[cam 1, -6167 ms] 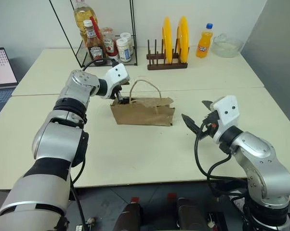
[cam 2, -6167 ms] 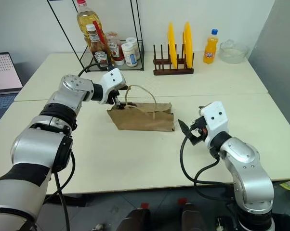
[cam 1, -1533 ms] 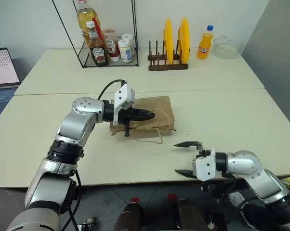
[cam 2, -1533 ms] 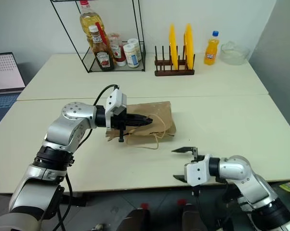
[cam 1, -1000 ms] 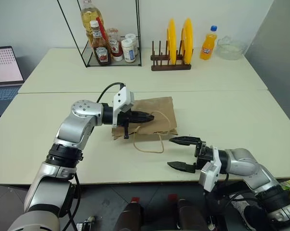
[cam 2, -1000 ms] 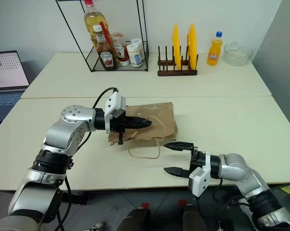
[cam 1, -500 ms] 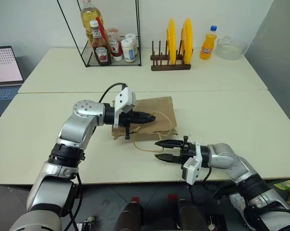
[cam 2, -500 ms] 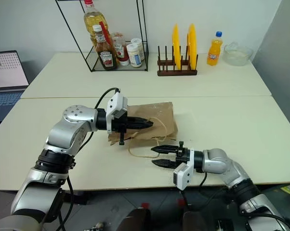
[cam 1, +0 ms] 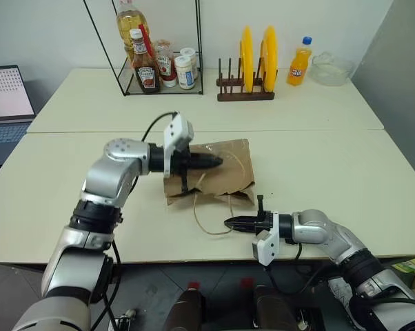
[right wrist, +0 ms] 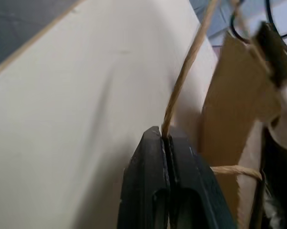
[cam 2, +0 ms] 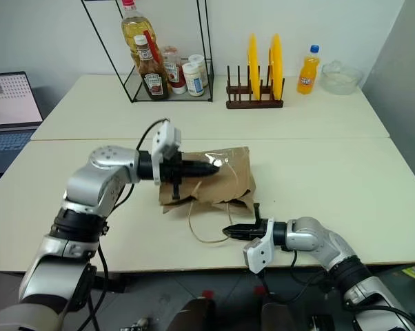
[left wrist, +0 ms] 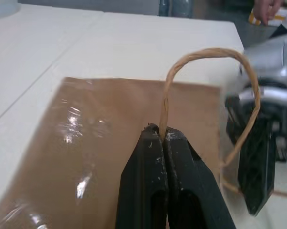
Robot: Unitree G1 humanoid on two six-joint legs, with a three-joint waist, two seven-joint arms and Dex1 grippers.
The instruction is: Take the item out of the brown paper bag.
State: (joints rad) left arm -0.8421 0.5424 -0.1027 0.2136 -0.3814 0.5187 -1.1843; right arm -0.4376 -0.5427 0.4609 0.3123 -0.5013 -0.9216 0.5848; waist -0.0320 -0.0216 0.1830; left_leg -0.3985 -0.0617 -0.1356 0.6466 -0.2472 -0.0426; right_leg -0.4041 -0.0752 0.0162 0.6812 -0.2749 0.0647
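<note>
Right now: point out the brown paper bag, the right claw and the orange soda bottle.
brown paper bag [cam 1: 225, 165]: left eye view, flat upper face.
right claw [cam 1: 228, 223]: left eye view, closed fingertips.
orange soda bottle [cam 1: 299, 65]: left eye view, label.

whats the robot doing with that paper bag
It is getting the brown paper bag open. The bag lies flat on the table. The left gripper is shut on one loop handle, and the right gripper is shut on the other handle, near the table's front edge. No item is out yet.
</note>
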